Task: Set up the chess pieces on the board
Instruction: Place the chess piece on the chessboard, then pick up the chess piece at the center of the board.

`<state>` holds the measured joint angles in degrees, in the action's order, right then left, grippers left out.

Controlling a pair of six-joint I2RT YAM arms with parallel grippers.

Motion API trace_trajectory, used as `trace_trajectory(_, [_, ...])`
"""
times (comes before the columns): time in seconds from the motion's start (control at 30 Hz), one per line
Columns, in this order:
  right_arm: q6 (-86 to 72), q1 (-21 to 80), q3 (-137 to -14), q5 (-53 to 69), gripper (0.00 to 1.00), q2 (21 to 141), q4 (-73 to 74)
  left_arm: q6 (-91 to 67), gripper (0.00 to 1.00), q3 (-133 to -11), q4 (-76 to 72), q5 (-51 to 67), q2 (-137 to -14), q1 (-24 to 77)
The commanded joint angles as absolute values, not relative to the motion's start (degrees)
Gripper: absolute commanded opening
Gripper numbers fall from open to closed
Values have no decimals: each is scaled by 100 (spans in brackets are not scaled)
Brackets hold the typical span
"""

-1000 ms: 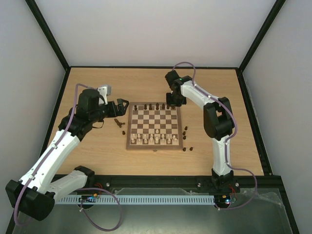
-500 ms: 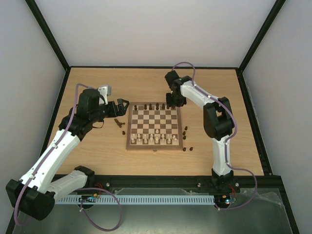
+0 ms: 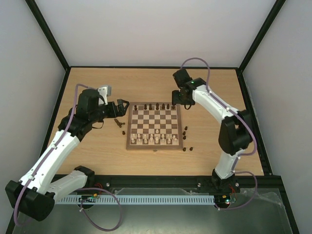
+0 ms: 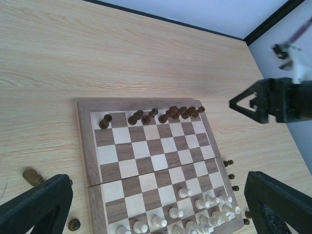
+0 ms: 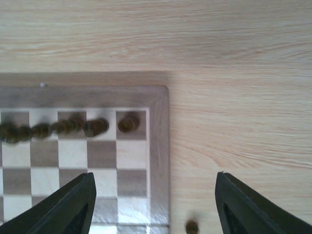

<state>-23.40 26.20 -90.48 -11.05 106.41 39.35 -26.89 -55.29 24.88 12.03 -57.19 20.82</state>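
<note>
**Dark pieces: small, light and easy to knock over**

On the near rows of the board (image 3: 155, 122) the pale pieces (image 3: 153, 140) stand crowded together. The dark chess pieces (image 4: 105, 121) are split three ways. A few stand loose on the table (image 3: 97, 87) just off the board's near right corner and right edge. A few more sit just off its left edge, and one of these appears to lie on its side. The rest line the board's far row, one to a square, with only the second square from the left empty.

The left gripper (image 3: 123, 106) hovers just off the board's far left corner, fingers wide apart and empty. The right gripper (image 5: 155, 176) hangs over the board's far right corner, fingers apart with nothing between them. One dark piece stands alone in that corner square.

The pieces look like hard, smooth turned wood, light and tall for their bases, so a nudge would likely tip them. Each is best taken from above, across the narrow body under the head, with the fingers opened only a little so the neighbours are spared. The lying one would want a pinch across its middle.
</note>
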Motion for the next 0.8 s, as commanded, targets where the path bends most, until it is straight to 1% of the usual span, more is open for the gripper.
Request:
trace_trajectory(0.0, [-2458,2584,-8386,-1322,71,9765,3897,-2562,100,-5705,2624,1186,-5516,2039])
trace_trajectory(0.2, [-2526,2584,-7379,-991,83,8739,3647,-2640,100,-5774,2913,941,-5457,2032])
trace_trajectory(0.33, [-2558,2584,-6845,-639,89,8090,3437,-2818,100,-5613,3060,713,-5500,1991])
trace_trajectory(0.5, [-2532,2584,-6514,-256,88,7761,3282,-3094,100,-5186,2922,680,-5593,1955])
trace_trajectory(0.77, [-2455,2584,-6067,401,86,7451,2999,-3468,99,-4634,2588,145,-5808,1783])
